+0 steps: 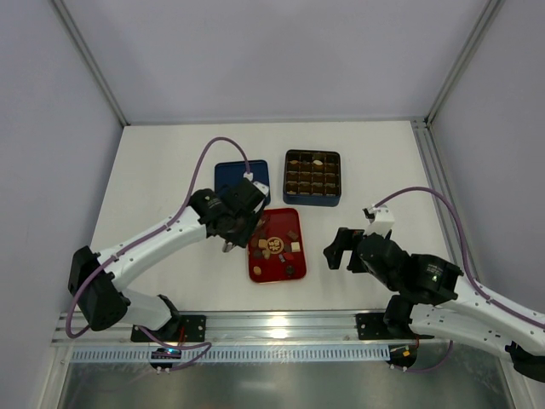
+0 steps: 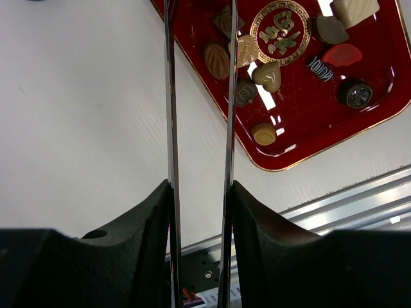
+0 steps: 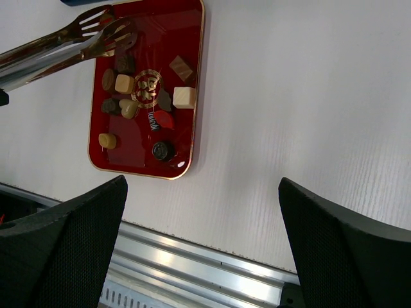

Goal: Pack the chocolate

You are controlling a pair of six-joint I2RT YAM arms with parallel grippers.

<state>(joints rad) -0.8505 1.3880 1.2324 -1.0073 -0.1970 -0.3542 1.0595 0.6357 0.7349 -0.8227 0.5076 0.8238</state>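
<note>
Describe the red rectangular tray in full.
The red rectangular tray is glossy, with rounded corners, a thin gold rim and a round gold emblem at its centre. It lies flat on the white table, holding loose assorted chocolates. Over one corner hover metal tongs; contact cannot be told.

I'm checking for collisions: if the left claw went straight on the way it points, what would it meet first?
The tongs in the left claw lead, tips over the red tray; likely a dark chocolate first, though height is unclear.

The white table (image 1: 153,170) carries a red tray (image 1: 266,271), a dark blue gridded box (image 1: 312,201) and a flat blue square (image 1: 232,177).
</note>
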